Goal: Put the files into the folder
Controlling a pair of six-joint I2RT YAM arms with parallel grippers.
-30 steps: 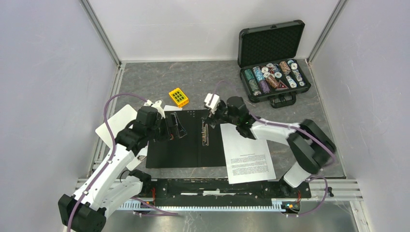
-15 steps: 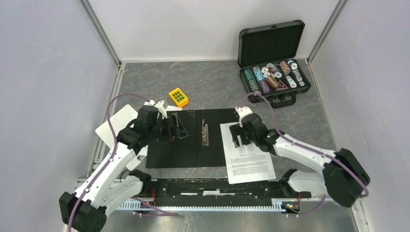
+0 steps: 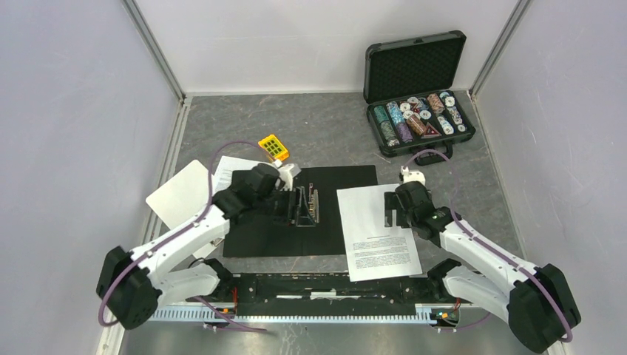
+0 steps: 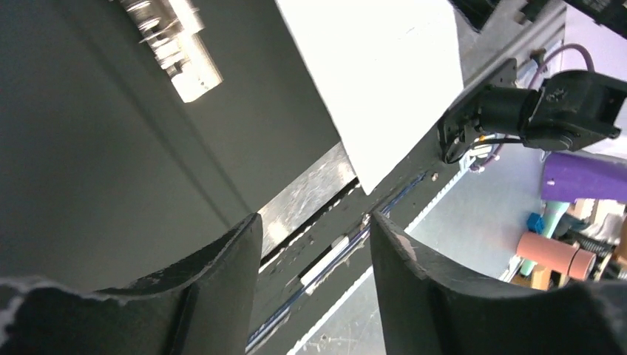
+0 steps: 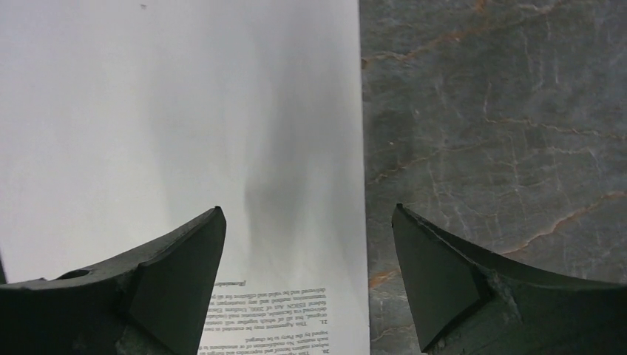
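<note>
The folder [image 3: 270, 229] lies open and flat, black inside up, with its metal clip [image 3: 314, 205] near the spine. A printed white sheet, the file [image 3: 377, 233], lies partly on the folder, over its right edge. My left gripper [image 3: 302, 207] is open and empty well above the folder, next to the clip. In the left wrist view the gripper [image 4: 314, 222] has the black cover [image 4: 111, 148], the clip [image 4: 174, 44] and the sheet [image 4: 370, 74] ahead. My right gripper [image 3: 390, 214] is open and empty; in its wrist view the gripper [image 5: 307, 211] straddles the sheet's [image 5: 222, 111] right edge.
An open black case of poker chips [image 3: 418, 96] stands at the back right. A yellow block [image 3: 273, 148] lies behind the folder. A white clipboard [image 3: 180, 194] lies at the left, and another white sheet [image 3: 235, 164] shows behind my left arm.
My right gripper has left the folder's clip and moved right and nearer, over the sheet's right edge. My left gripper has moved right across the folder to the clip.
</note>
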